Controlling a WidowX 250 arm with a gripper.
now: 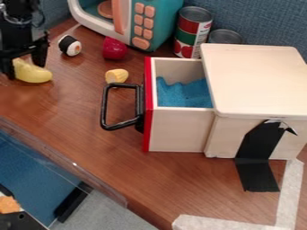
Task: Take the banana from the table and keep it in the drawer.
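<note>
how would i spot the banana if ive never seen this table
Find the wooden box with the red-fronted drawer, then go left past its black handle. By the black gripper at the far left is the banana. It's long and smooth, unlike the stubby yellow piece nearer the drawer.

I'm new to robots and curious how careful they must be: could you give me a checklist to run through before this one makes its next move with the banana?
1. Gripper at the banana: ok, fingers apart around one end.
2. Firm hold: cannot tell whether both fingers touch the banana.
3. Drawer pulled out: ok.
4. Room inside: ok, likely enough above the blue lining.
5. Low, straight path: not ok, the yellow corn and black handle stand before the drawer.
</note>
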